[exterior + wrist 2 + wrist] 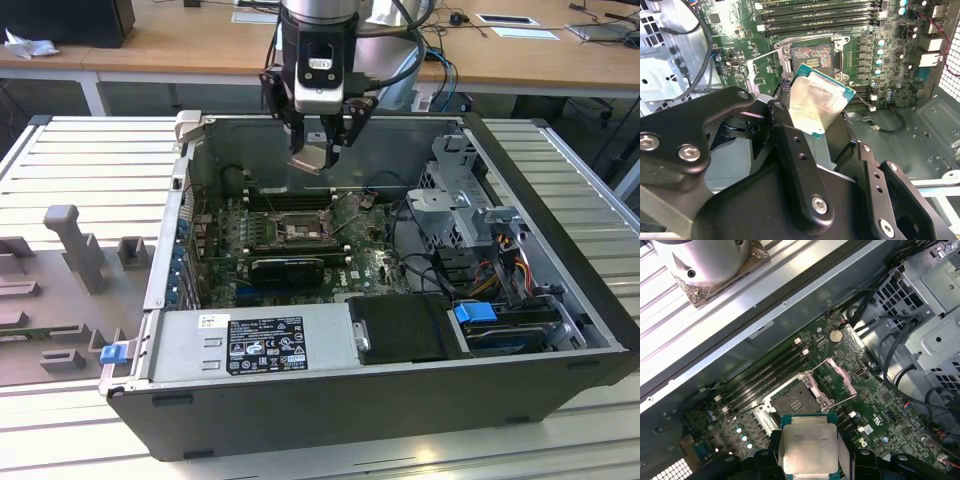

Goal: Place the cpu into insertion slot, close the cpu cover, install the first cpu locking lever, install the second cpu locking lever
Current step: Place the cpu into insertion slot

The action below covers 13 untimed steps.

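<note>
I have the cpu (312,159) clamped between the fingers of the gripper (318,148); its dull silver top faces the cameras in both wrist views, with green edging along its sides in the second wrist view; it hangs in the air inside the open case (400,400), above the motherboard (372,266) and apart from the slot (297,233); in the exterior view it sits up near the case's far wall; the slot lies bare, its dark centre showing in the first wrist view (794,401); the cover (845,376) stands swung open just beside it; the case rests on a slatted metal table (90,150); a wooden desk (180,35) runs behind.
</note>
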{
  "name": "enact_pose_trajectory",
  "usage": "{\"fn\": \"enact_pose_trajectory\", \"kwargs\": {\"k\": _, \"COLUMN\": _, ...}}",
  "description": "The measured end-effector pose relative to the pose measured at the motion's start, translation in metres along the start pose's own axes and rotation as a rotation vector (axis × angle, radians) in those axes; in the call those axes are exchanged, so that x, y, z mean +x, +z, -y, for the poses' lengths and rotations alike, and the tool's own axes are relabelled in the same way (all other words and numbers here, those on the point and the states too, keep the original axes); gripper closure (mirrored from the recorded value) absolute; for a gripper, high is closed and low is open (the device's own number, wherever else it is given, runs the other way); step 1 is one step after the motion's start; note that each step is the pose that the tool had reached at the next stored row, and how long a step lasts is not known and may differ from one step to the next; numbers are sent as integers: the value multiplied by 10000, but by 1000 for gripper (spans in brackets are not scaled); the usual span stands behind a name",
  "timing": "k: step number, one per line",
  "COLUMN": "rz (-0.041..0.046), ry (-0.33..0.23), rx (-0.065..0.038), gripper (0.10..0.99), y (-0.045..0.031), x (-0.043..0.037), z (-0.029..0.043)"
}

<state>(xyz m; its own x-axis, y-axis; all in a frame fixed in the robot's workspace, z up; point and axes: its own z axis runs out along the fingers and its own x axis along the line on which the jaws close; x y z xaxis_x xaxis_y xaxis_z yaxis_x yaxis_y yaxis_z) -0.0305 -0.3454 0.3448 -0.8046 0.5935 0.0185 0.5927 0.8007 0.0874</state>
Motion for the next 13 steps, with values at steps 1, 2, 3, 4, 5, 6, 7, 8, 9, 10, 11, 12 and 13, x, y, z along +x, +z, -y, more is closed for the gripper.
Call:
{"fn": "enact_pose_trajectory", "kwargs": {"k": 1, "rz": 5, "ry": 60, "rx": -1, "gripper": 557, "y": 1, "x": 0, "z": 0}}
{"fn": "enact_pose_trajectory", "kwargs": {"k": 2, "rz": 9, "ry": 105, "rx": -2, "gripper": 557, "y": 3, "x": 0, "z": 0}}
{"fn": "enact_pose_trajectory", "kwargs": {"k": 3, "rz": 13, "ry": 155, "rx": -3, "gripper": 557, "y": 4, "x": 0, "z": 0}}
{"fn": "enact_pose_trajectory", "kwargs": {"k": 4, "rz": 18, "ry": 210, "rx": -4, "gripper": 557, "y": 5, "x": 0, "z": 1}}
{"fn": "enact_pose_trajectory", "kwargs": {"k": 5, "rz": 25, "ry": 292, "rx": -6, "gripper": 557, "y": 7, "x": 0, "z": 1}}
{"fn": "enact_pose_trajectory", "kwargs": {"k": 6, "rz": 30, "ry": 350, "rx": -7, "gripper": 557, "y": 9, "x": 0, "z": 1}}
{"fn": "enact_pose_trajectory", "kwargs": {"k": 7, "rz": 38, "ry": 440, "rx": -9, "gripper": 557, "y": 11, "x": 0, "z": 1}}
{"fn": "enact_pose_trajectory", "kwargs": {"k": 8, "rz": 42, "ry": 482, "rx": -9, "gripper": 557, "y": 12, "x": 0, "z": 1}}
{"fn": "enact_pose_trajectory", "kwargs": {"k": 9, "rz": 46, "ry": 529, "rx": -10, "gripper": 557, "y": 14, "x": 0, "z": 1}}
{"fn": "enact_pose_trajectory", "kwargs": {"k": 10, "rz": 52, "ry": 597, "rx": -11, "gripper": 557, "y": 16, "x": 0, "z": 2}}
{"fn": "enact_pose_trajectory", "kwargs": {"k": 11, "rz": 56, "ry": 643, "rx": -11, "gripper": 557, "y": 17, "x": 0, "z": 2}}
{"fn": "enact_pose_trajectory", "kwargs": {"k": 12, "rz": 60, "ry": 684, "rx": -12, "gripper": 557, "y": 18, "x": 0, "z": 2}}
{"fn": "enact_pose_trajectory", "kwargs": {"k": 13, "rz": 67, "ry": 760, "rx": -15, "gripper": 557, "y": 20, "x": 0, "z": 2}}
